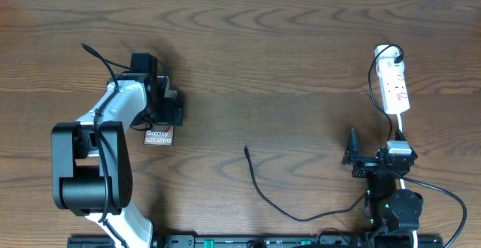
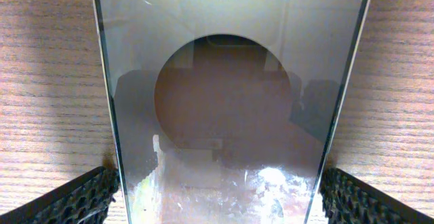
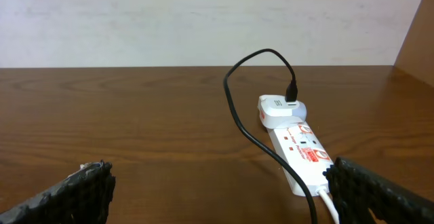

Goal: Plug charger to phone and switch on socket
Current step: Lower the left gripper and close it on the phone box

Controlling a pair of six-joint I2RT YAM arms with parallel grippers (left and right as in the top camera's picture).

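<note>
The phone [image 1: 158, 137] lies flat on the wooden table at the left, its white "Galaxy" lettering showing below my left gripper [image 1: 162, 113]. In the left wrist view the phone [image 2: 224, 102] fills the space between the two fingers of my left gripper [image 2: 217, 203], which are open beside its long edges. The charger [image 1: 259, 188] is a thin black cable; its free plug tip [image 1: 246, 149] lies on the table mid-way. The socket [image 1: 394, 86] lies at the right, with the charger's white adapter [image 3: 281, 108] plugged into it. My right gripper [image 1: 373, 156] is open and empty, just short of the socket [image 3: 298, 146].
The socket's white cord [image 3: 329, 207] runs toward my right finger. The charger cable [image 3: 237, 108] loops up from the adapter and crosses in front of the strip. A pale wall [image 3: 203, 20] stands behind the table's far edge.
</note>
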